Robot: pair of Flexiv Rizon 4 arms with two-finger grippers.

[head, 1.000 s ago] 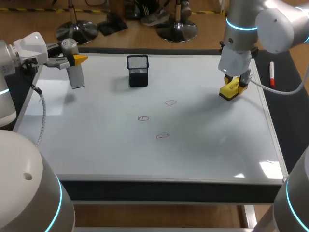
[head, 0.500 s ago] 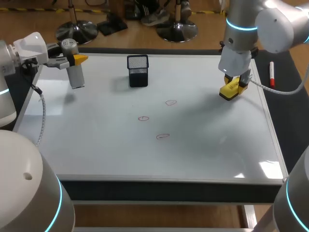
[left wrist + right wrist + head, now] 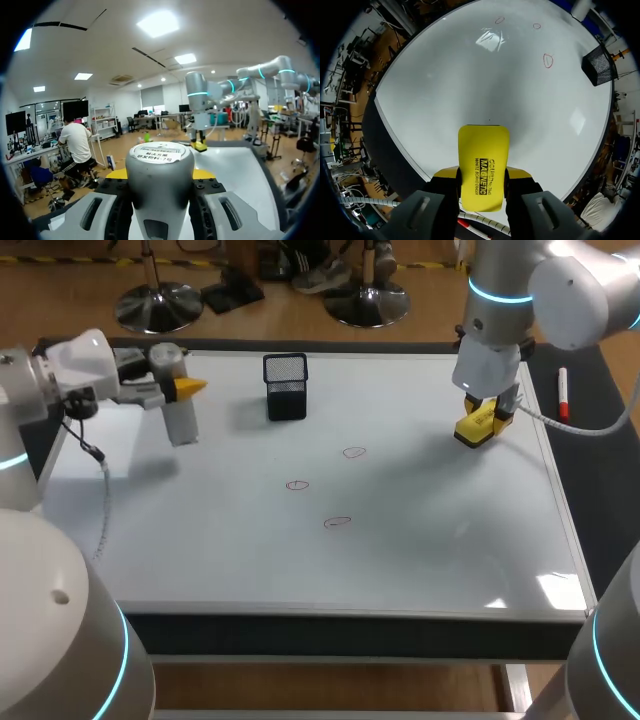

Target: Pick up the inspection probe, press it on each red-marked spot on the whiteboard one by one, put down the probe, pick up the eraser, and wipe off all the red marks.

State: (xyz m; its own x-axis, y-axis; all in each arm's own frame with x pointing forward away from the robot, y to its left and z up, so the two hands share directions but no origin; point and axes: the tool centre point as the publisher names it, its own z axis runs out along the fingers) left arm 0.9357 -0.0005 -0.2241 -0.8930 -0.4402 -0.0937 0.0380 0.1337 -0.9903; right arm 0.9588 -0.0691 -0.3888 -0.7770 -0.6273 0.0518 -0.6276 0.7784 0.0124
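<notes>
With left gripper clenched on the inspection probe, right gripper on the eraser, we must next press the nearest red mark

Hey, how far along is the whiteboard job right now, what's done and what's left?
Done: both pickups. The left tool is shut on the inspection probe, and the right tool on the yellow eraser. In hand: the probe is held near the whiteboard's far left corner, away from the marks. Left: pressing each spot, putting the probe down, then wiping. All three red marks are unwiped.
</notes>
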